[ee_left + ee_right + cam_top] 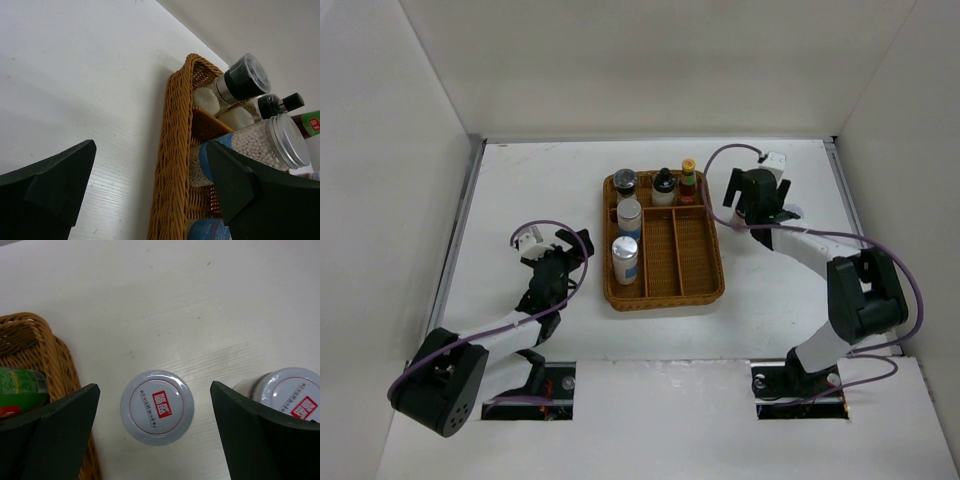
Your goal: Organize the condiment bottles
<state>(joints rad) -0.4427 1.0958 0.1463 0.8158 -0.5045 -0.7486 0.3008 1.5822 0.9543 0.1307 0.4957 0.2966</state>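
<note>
Left gripper (575, 258): at 9 o'clock from the tray, low over the table, jaws spread wide with nothing between them.
Brown wicker divided tray (665, 298): mid-table, tightly woven cane with a thick ribbed rim and long inner compartments.
Tall white cylinders with blue bands (624, 258): two, standing one behind the other in the tray's leftmost lane; the left wrist view shows a ridged silver screw lid and a clear stretch of wall packed with white beads.
Far row of the tray, toward 12 o'clock: a dark jar with a clear lid (625, 182), a black-capped white bottle (664, 185) and a slim red sauce bottle with a yellow cap (688, 180), all upright.
Right gripper (154, 386): at 2 o'clock from the tray, tilted well off vertical, fingers wide apart and empty.
Short jar with a pale round lid (157, 407): upright on the bare table just beside the tray wall, centred between those fingers; smooth flat top with a red square label.
Second short jar (292, 397): same lid, at 3 o'clock from the first, partly behind the right finger.
Step in hand, as I judge it: picking up the nearer jar.
Doing it well: drop straight down and close below the lid rim; the outer finger must slip between the two jars without knocking the second.
</note>
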